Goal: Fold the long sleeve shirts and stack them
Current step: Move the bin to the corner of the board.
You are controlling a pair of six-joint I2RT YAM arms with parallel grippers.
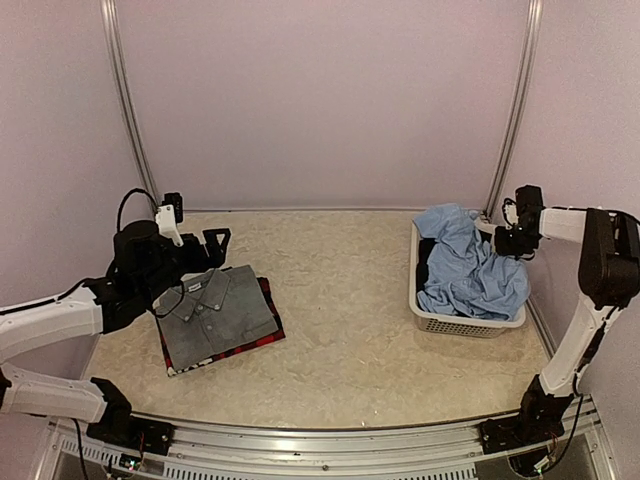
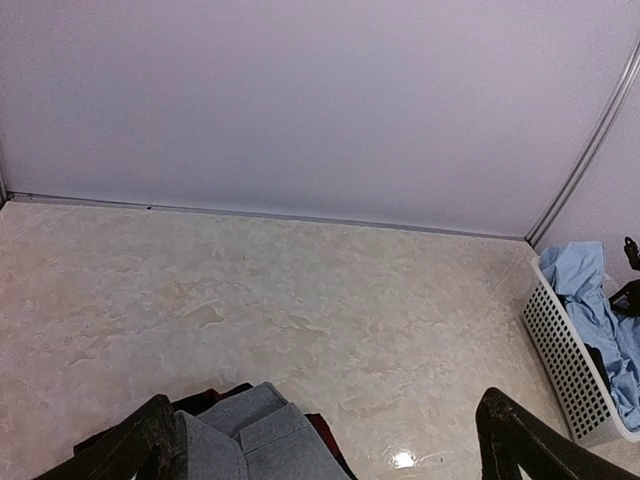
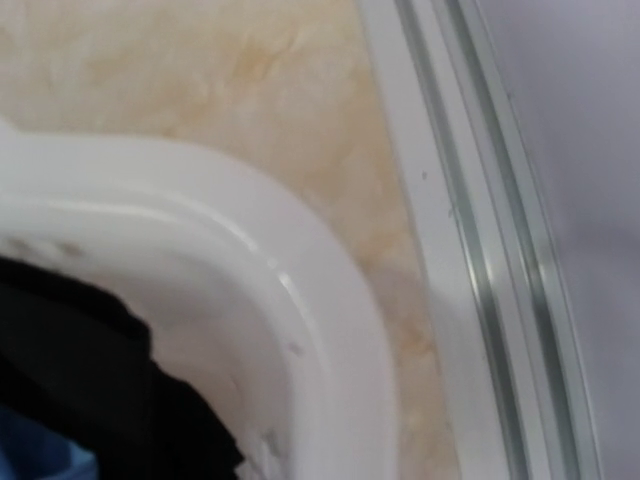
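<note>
"Where were the shirts?"

"The grey shirt point(image 1: 215, 310) lay folded on the plaid shirt point(image 1: 262, 343) at the table's point(image 1: 340, 290) left. The light blue shirt point(image 1: 470, 265) lay crumpled in the basket point(image 1: 465, 324) on the right."

"And the grippers?"

"The left gripper point(image 1: 195, 232) hung over the grey collar, spread wide and empty. The right gripper point(image 1: 512, 240) was at the basket's far rim; whether it gripped anything could not be told."

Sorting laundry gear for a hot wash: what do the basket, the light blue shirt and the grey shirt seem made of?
Basket: white plastic, smooth and slightly glossy; moulded rim, grid of small holes in its wall.
Light blue shirt: thin matte cloth, slumped in soft creases; fibre unclear.
Grey shirt: matte cloth, seemingly heavier, lying flat with a neat collar; perhaps cotton.
</note>
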